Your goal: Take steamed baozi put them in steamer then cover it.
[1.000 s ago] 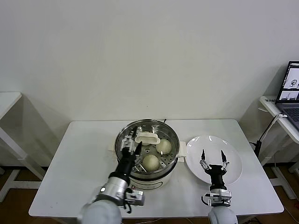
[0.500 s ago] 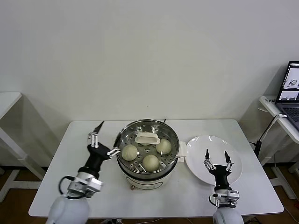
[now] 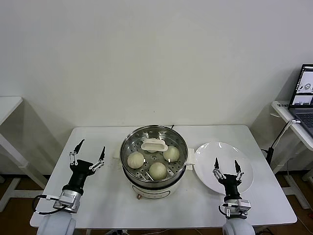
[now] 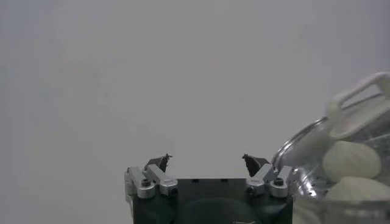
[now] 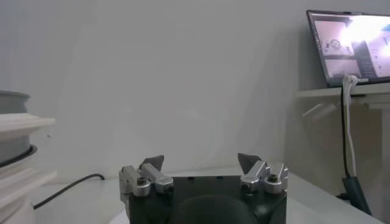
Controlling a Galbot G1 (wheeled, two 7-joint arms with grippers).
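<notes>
The scene is evenly and brightly lit from above. Soft shadows are cast beneath the surface (image 3: 210, 205) and on the wall. Glints are seen on the steamer (image 3: 128, 147) rim. A hazy, washed-out look is given to both wrist views.

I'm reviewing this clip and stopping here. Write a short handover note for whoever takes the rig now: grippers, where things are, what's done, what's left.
Left gripper: open, empty, over the table to the left of the steamer.
Right gripper: open, empty, above the white plate.
Steamer: mid-table; three baozi visible on its perforated tray. A fourth is not discernible.
Cover: its glass and rim show on the pot, cream handle on top, so it seems to be in place.
Plate: holds no buns.
Done: buns loaded, lid apparently on.
Left: confirm the lid sits flat and look for the fourth bun.
</notes>
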